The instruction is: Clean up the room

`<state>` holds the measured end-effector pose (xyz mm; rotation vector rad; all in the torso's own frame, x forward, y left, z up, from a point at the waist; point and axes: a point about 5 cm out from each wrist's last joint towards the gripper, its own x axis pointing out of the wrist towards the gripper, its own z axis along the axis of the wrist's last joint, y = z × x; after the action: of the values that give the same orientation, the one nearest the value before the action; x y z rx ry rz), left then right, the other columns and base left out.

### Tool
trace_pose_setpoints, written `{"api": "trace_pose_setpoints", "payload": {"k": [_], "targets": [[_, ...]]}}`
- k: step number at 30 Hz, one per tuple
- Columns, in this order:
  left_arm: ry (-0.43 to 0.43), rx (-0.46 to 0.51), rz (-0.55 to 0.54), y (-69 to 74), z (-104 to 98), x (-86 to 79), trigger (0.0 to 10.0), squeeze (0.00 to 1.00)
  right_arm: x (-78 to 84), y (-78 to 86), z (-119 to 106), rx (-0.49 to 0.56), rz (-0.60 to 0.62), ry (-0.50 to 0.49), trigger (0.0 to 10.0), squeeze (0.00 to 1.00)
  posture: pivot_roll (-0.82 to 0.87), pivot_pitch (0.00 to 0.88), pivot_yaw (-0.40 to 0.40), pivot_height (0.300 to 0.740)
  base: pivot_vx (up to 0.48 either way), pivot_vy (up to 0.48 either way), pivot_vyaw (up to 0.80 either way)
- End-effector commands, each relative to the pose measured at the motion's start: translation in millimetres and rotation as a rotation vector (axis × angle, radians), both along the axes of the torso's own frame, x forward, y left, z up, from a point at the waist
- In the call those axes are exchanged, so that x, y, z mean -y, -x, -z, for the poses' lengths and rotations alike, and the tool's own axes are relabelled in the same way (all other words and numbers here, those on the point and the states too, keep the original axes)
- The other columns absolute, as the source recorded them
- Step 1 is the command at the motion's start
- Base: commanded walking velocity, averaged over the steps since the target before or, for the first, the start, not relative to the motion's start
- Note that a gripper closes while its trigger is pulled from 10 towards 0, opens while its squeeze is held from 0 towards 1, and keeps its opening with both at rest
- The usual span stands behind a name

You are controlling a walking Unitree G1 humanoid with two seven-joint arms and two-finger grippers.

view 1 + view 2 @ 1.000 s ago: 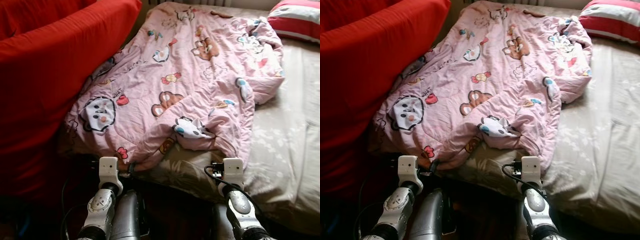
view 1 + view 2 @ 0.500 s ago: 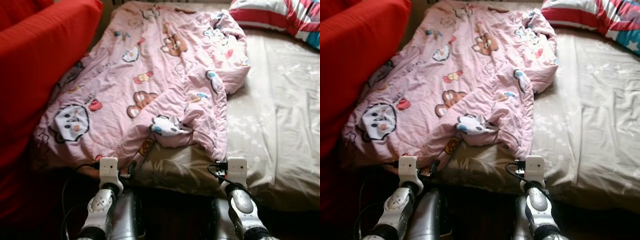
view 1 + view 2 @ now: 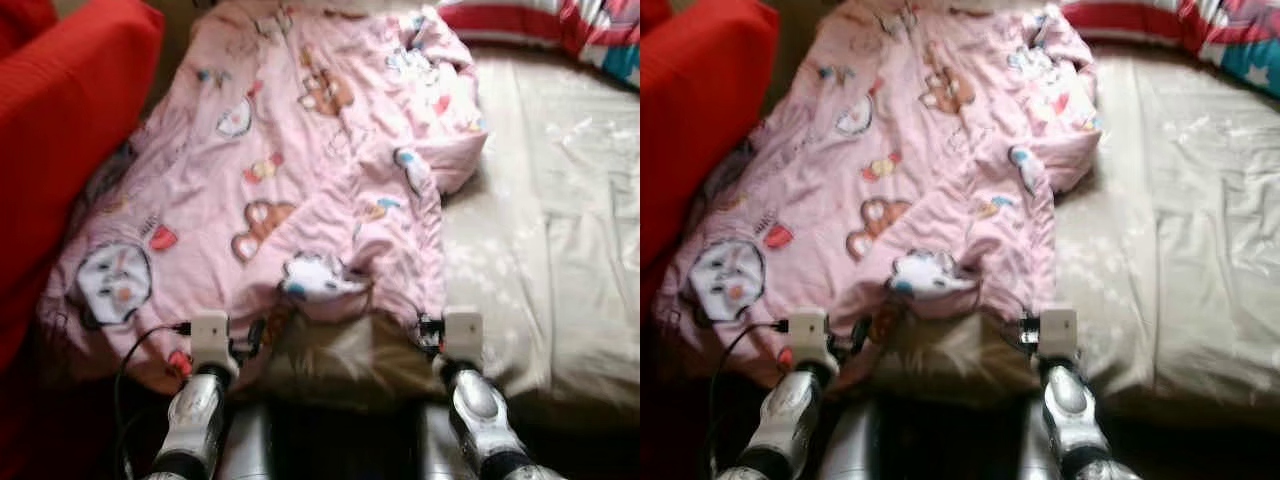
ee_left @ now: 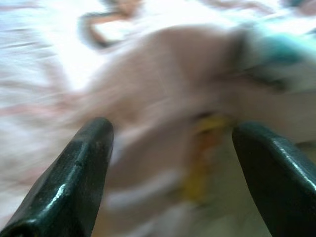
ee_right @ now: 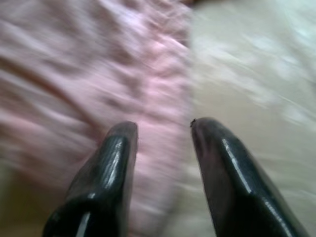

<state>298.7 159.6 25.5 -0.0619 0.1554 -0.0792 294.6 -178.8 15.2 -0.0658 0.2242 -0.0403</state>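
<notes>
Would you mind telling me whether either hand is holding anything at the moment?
Nothing is held. The left hand and right hand are both open, poised at the near edge of the pink blanket.

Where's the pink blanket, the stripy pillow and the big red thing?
pink blanket (image 3: pixel 300 170), left eye view, middle of the cloth.
stripy pillow (image 3: pixel 1160 22), right eye view, red stripe.
big red thing (image 3: pixel 60 130), left eye view, front face.

left gripper (image 4: pixel 170 148) jaws parted, right gripper (image 5: pixel 163 143) jaws parted

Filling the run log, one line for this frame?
phase: approach bed | left end effector: open, at quilt edge | right end effector: open, over quilt edge | nothing held | views blurred
</notes>
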Motion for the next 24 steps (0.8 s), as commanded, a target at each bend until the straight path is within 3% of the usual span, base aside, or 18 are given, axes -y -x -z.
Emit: {"api": "trace_pose_setpoints", "payload": {"k": [1, 7, 9, 10, 11, 12, 13, 16, 17, 24], "targets": [[-0.015, -0.044, -0.040, 8.2, 9.4, -13.3, 10.0, 0.00, -8.3, 3.3, 4.9, -0.020, -0.019, -0.015, 10.0, 0.00, -0.06, 0.211, 0.083, 0.583, 0.000, 0.000, 0.00], [-0.016, -0.047, -0.040, 8.9, 10.1, -14.1, 10.0, 0.00, -8.5, 3.3, 4.2, -0.011, -0.037, -0.033, 10.0, 0.00, -0.06, 0.213, 0.084, 0.583, 0.000, 0.000, 0.00], [-0.016, -0.048, -0.040, 9.0, 10.3, -14.1, 10.0, 0.00, -8.9, 3.5, 3.7, -0.004, -0.047, -0.036, 10.0, 0.06, -0.06, 0.213, 0.083, 0.583, 0.000, 0.000, 0.00], [-0.015, -0.049, -0.040, 9.1, 10.4, -14.1, 10.0, 0.00, -9.3, 4.1, 3.2, 0.005, -0.061, -0.034, 10.0, 0.58, -0.06, 0.214, 0.083, 0.583, 0.000, 0.000, 0.00], [-0.016, -0.050, -0.039, 9.1, 10.5, -14.1, 10.0, 0.00, -9.3, 4.6, 3.2, 0.009, -0.068, -0.029, 10.0, 0.60, -0.06, 0.214, 0.083, 0.583, 0.000, 0.000, 0.00], [-0.017, -0.052, -0.038, 9.4, 11.0, -13.7, 10.0, 0.00, -9.2, 5.4, 2.9, 0.016, -0.080, -0.020, 10.0, 0.84, -0.06, 0.214, 0.083, 0.583, 0.000, 0.000, 0.00], [-0.018, -0.054, -0.038, 9.6, 11.3, -13.6, 10.0, 0.00, -9.0, 5.6, 2.8, 0.018, -0.083, -0.015, 10.0, 0.91, -0.06, 0.214, 0.083, 0.583, 0.000, 0.000, 0.00], [-0.018, -0.059, -0.037, 10.3, 12.3, -13.7, 10.0, 0.00, -7.2, 6.3, 2.8, 0.020, -0.074, -0.017, 10.0, 0.94, -0.07, 0.216, 0.084, 0.583, 0.000, 0.000, 0.00], [-0.019, -0.061, -0.035, 10.6, 12.7, -13.7, 10.0, 0.00, -6.5, 6.5, 2.6, 0.024, -0.071, -0.027, 10.0, 1.00, -0.07, 0.218, 0.085, 0.583, 0.000, 0.000, 0.00], [-0.022, -0.063, -0.031, 10.6, 12.8, -13.7, 10.0, 0.00, -10.4, 4.4, 3.3, 0.001, -0.105, -0.024, 10.0, 1.00, -0.06, 0.220, 0.090, 0.583, 0.000, 0.000, 0.00]]}}
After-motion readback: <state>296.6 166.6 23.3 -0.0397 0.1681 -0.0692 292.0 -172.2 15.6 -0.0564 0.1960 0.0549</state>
